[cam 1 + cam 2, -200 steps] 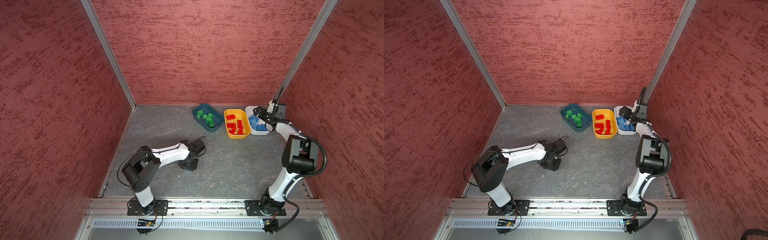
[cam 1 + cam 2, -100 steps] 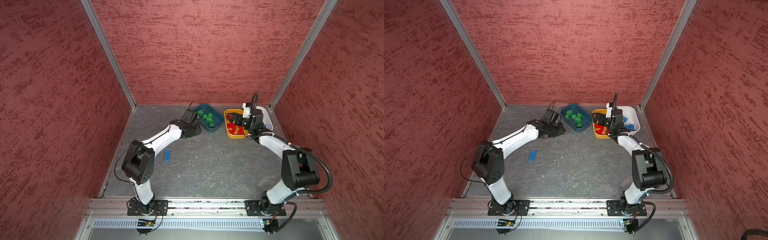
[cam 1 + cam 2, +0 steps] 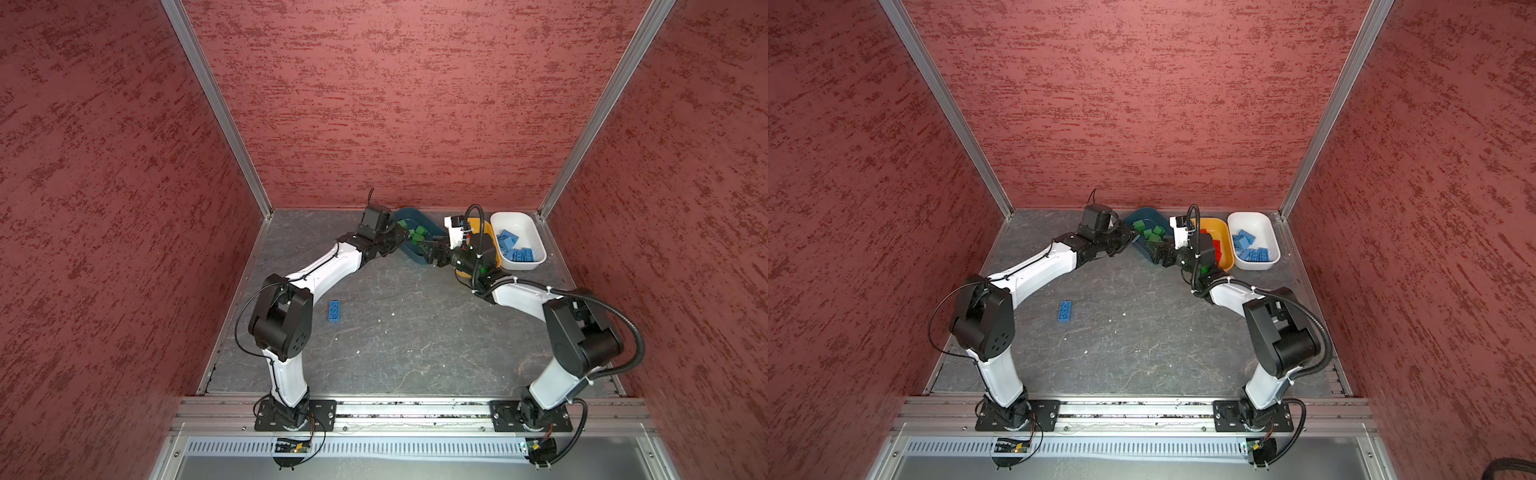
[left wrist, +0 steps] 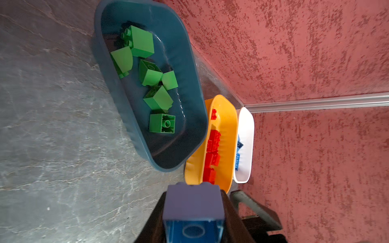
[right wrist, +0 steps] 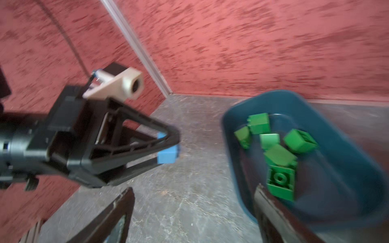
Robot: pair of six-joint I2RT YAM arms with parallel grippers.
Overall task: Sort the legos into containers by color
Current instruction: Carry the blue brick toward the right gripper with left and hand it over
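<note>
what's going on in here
A two-armed robot is sorting lego bricks by color. The left claw is shut on a blue brick beside the teal tub of green bricks; the right claw is open, facing it. Red bricks sit in the orange tub, blue bricks in the white tub. One oblong blue brick lies loose on the floor.

You have bright, even light in both top views, with only faint shadows on the desk point(image 3: 395, 332). Your right wrist view is smeared with motion blur, worst on the teal tub point(image 5: 353, 160); the left wrist view is sharp.
</note>
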